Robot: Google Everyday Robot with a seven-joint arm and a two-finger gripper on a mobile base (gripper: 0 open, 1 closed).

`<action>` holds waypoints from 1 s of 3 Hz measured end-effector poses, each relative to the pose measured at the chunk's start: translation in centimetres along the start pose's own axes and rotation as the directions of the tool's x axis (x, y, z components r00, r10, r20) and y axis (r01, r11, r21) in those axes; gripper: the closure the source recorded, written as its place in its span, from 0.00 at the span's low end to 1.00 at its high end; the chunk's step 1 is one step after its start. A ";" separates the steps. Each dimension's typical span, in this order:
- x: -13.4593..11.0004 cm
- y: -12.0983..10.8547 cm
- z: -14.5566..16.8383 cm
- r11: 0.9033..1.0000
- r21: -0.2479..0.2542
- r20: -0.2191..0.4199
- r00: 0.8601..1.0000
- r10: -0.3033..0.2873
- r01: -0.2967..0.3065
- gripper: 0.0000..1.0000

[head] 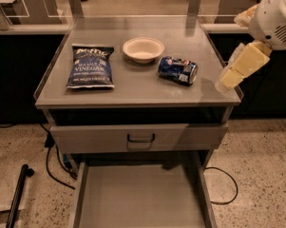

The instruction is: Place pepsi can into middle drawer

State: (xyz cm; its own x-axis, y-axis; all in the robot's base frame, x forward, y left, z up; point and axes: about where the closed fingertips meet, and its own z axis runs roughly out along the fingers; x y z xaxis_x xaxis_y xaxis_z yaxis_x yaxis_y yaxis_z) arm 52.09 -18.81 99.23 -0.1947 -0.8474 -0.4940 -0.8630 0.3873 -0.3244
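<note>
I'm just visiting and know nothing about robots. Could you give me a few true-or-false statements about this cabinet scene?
1. The pepsi can lies on its side on the cabinet top. True.
2. The can sits inside the white bowl. False: it lies beside the bowl.
3. The middle drawer is pulled open. True.
4. The hand is gripping the can. False: it hovers by the top's right edge in the picture, apart from the can.
</note>
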 end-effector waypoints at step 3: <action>-1.1 -1.0 5.0 0.999 0.000 0.011 0.999 -0.036 0.036 0.00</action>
State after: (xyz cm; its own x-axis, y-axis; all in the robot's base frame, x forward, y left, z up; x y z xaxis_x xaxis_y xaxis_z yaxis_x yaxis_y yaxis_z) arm 55.50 -16.44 96.02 -0.1580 -0.8568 -0.4909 -0.8696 0.3562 -0.3419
